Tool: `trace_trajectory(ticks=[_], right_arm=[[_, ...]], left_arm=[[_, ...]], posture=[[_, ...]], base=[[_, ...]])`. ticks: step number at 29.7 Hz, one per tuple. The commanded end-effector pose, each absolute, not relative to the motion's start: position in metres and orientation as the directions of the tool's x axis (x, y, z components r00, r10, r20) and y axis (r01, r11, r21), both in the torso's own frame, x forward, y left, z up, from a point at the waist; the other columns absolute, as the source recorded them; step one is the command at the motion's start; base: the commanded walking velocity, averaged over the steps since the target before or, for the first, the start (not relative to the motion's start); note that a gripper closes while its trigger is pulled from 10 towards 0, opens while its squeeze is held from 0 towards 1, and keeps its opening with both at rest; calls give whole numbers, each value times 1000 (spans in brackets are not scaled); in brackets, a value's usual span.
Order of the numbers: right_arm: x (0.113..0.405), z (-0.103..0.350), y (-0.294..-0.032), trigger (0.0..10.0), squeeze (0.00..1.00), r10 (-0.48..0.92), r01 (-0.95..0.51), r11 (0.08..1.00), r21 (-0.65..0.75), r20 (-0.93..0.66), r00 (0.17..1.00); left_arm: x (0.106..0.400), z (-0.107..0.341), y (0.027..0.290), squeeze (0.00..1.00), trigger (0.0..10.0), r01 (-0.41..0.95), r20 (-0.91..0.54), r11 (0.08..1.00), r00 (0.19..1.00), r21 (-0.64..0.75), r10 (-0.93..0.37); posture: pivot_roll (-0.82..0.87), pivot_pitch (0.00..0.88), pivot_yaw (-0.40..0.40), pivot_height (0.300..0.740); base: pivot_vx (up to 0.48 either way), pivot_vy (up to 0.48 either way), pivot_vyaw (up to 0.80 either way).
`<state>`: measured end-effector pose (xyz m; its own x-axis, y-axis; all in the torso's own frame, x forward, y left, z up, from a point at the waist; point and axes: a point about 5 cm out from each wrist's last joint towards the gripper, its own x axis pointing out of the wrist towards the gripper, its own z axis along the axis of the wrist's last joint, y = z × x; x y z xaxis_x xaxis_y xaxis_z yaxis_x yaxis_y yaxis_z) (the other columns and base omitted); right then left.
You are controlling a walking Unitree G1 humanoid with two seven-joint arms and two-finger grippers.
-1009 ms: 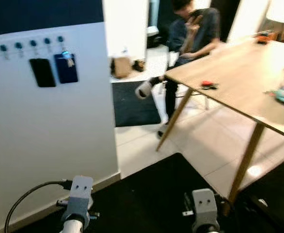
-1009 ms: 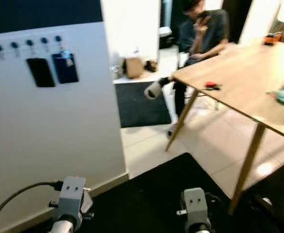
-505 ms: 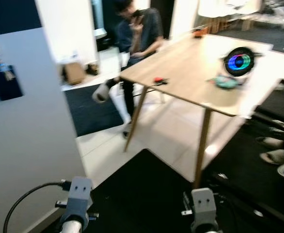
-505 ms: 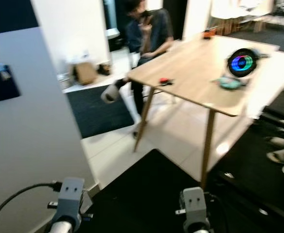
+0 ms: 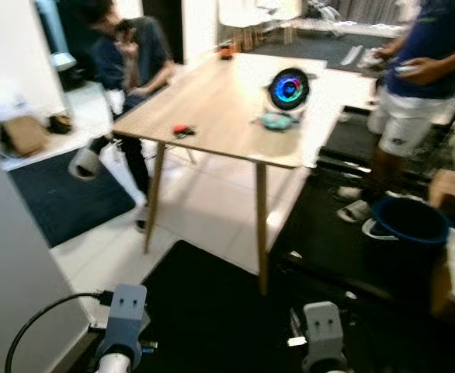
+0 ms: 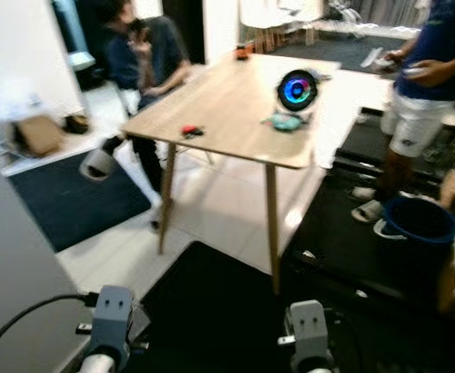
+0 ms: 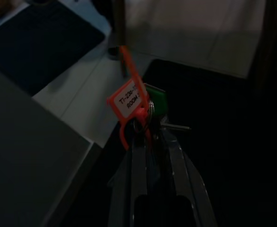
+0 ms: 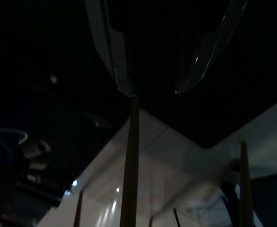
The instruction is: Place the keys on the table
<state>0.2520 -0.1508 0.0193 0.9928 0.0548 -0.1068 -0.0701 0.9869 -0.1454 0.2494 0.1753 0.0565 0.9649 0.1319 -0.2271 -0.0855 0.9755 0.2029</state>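
the keys [image 7: 139, 108], with an orange tag and a green tag on the ring, were pinched between the closed fingers of the left gripper [image 7: 148, 137], low above the edge of a black mat [image 5: 212, 311] and the white tiles. the right gripper [image 8: 152, 90] hung with its fingers apart and held nothing. the wooden table [image 5: 220, 109] stood ahead, well apart from both grippers. on it lay a small red thing [image 5: 182, 130], a teal thing [image 5: 276, 120] and a round device with coloured light [image 5: 289, 88]. one person [image 5: 126, 62] sat at the far left side of the table, another person [image 5: 414, 85] stood at the right, near a blue bucket [image 5: 410, 225].
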Motion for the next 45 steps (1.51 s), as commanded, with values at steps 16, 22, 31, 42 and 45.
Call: trace_trajectory(ticks=[16,22,31,42,45], right_arm=[[255,26,-145,10000,0,98,-109,979,-174,-70,993],[257,31,-140,10000,0,123,-129,976,-176,-43,991],[260,38,-136,10000,0,139,-139,975,-174,-13,990],[266,55,-132,10000,0,142,-132,978,-162,53,988],[268,61,-132,10000,0,144,-130,978,-163,77,987]], left_arm=[[249,59,173,0,10000,-55,-194,970,976,237,103],[251,62,173,0,10000,-52,-179,969,979,241,97],[254,66,174,0,10000,-64,-157,967,982,246,106],[268,108,172,0,10000,-56,-33,986,998,160,62],[271,124,169,0,10000,-3,13,992,1000,130,1]], posture=[[167,150,43,740],[167,147,42,740],[168,151,41,740],[167,158,43,740],[165,157,43,740]], base=[[0,0,-196],[0,0,0],[291,0,0],[417,0,0],[376,0,0]])
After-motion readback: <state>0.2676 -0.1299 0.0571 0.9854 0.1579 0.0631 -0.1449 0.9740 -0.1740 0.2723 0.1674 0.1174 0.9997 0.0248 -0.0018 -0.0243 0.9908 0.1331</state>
